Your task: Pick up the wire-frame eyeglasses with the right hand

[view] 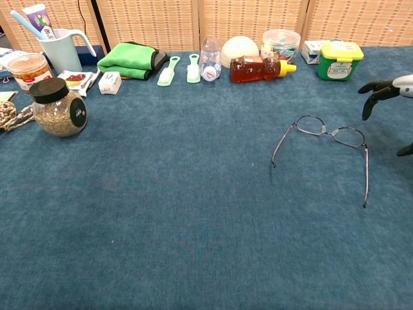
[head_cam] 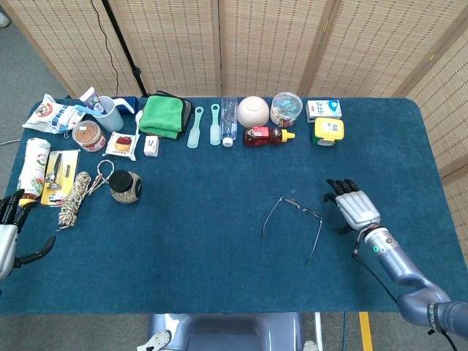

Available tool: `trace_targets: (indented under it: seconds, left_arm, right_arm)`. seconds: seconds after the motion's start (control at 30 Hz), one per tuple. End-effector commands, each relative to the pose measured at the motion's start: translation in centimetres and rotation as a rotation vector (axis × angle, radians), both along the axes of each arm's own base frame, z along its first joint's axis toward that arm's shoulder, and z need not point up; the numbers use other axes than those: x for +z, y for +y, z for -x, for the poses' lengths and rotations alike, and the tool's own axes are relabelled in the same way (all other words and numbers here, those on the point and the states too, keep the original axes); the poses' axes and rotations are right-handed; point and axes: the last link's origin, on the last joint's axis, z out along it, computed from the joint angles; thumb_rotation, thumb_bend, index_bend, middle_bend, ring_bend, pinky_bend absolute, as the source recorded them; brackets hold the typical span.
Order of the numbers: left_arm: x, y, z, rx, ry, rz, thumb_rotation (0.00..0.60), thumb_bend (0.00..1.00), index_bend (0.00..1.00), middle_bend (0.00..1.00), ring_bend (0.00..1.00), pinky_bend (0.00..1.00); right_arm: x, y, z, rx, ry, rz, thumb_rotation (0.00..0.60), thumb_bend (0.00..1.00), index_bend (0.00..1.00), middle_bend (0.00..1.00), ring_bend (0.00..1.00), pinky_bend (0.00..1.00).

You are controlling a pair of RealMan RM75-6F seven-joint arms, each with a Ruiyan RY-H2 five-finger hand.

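Right hand open beside the untouched wire-frame eyeglasses on the blue table

The table (head_cam: 219, 263) shows whole only in the head view, as does the left hand (head_cam: 9, 235), fingers apart, holding nothing; the chest view catches just the right hand's dark fingertips (view: 374, 97). The right hand (head_cam: 354, 207), fingers spread, sits just right of the wire-frame eyeglasses (head_cam: 296, 219), not touching. They lie flat, temples unfolded toward the robot, well in front of the honey bottle (head_cam: 268, 135)
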Motion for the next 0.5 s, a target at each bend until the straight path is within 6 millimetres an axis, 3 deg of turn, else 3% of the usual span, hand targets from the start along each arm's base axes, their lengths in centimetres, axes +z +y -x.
trace_targets:
  seconds: [0.03,0.5]
  left_arm:
    - [0.1,0.0,0.0,-0.002,0.000,-0.001,0.280,0.25,0.20,0.05,0.07,0.08]
    - [0.4,-0.5,0.9,0.022,-0.003,-0.008,0.279,0.25,0.20,0.04,0.07,0.08]
  right_arm:
    - [-0.6,0.0,-0.4,-0.001,0.006,-0.012,0.600,0.06,0.30,0.03,0.00,0.00]
    - [-2.6,-0.4,-2.5,0.034,0.053,-0.044,0.600,0.03,0.30,0.03,0.00,0.00]
